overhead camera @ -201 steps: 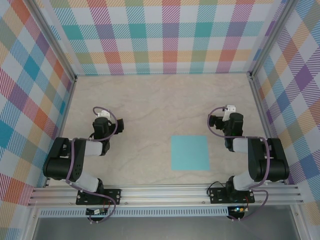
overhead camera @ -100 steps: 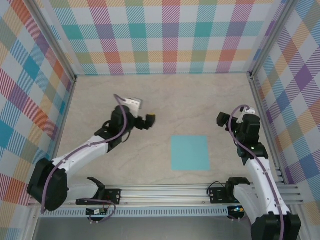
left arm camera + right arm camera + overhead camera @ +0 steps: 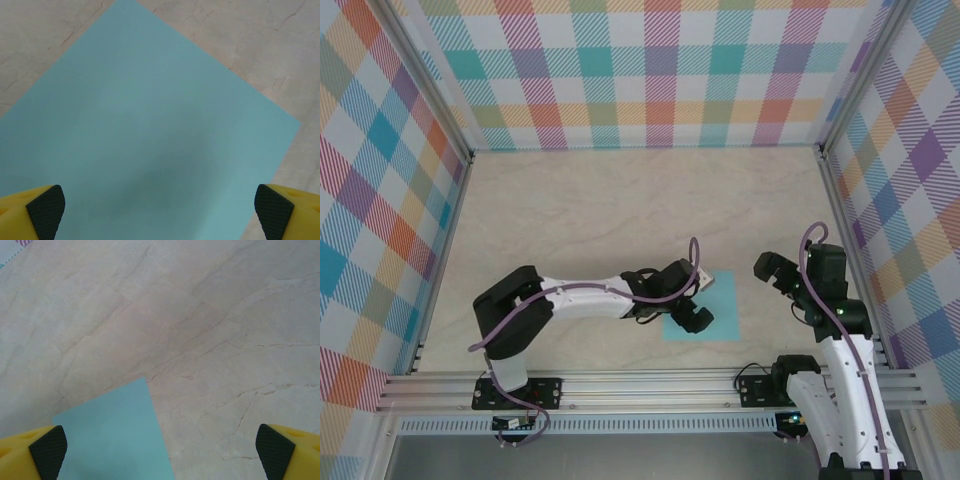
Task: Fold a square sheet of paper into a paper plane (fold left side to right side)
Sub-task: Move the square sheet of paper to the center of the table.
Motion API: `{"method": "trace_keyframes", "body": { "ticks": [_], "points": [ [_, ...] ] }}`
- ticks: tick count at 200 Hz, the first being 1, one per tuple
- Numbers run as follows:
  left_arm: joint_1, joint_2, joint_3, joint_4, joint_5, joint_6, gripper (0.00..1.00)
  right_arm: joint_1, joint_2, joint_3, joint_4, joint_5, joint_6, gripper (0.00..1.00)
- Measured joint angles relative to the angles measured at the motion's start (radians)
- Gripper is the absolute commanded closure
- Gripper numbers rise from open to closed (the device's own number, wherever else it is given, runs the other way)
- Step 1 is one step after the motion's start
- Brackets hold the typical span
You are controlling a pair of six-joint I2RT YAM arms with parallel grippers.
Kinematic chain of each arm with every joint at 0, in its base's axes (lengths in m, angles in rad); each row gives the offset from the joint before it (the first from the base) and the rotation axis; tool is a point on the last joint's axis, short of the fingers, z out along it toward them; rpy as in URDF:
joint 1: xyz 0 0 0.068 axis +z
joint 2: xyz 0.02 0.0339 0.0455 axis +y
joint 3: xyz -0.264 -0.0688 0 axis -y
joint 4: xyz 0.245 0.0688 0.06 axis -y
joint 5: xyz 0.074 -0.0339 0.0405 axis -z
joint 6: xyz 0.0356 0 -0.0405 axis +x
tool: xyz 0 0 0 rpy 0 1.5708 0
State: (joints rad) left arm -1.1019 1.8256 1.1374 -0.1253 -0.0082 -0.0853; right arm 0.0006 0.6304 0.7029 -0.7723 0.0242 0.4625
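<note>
The left end effector (image 3: 700,300) and its arm (image 3: 590,297) block mid-table; tabletop (image 3: 620,200) beyond lies free.

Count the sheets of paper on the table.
1. The square sheet of paper lies flat near the front of the table, right of centre, partly under the open left gripper. Another could hide beneath it.

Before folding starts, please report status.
Left end effector open, over the sheet. Right end effector open, beside it. Sheet flat, unfolded. Nothing in the way.
</note>
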Motion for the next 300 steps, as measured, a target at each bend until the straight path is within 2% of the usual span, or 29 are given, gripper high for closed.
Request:
{"method": "trace_keyframes", "body": {
  "ticks": [78, 173, 229, 300],
  "points": [
    [0.000, 0.185, 0.171, -0.173, -0.076, -0.019, 0.00, 0.000, -0.016, 0.023, -0.039, 0.001, 0.027, 0.00],
    [0.027, 0.224, 0.222, -0.209, -0.143, -0.043, 0.00, 0.000, 0.004, 0.027, -0.038, 0.002, 0.028, 0.00],
    [0.124, 0.218, 0.206, -0.175, -0.145, -0.043, 0.00, 0.000, 0.004, 0.027, -0.038, 0.001, 0.028, 0.00],
    [0.281, 0.186, 0.159, -0.146, -0.060, 0.089, 0.00, 0.000, 0.050, 0.028, -0.030, -0.072, 0.028, 0.00]
  ]
}}
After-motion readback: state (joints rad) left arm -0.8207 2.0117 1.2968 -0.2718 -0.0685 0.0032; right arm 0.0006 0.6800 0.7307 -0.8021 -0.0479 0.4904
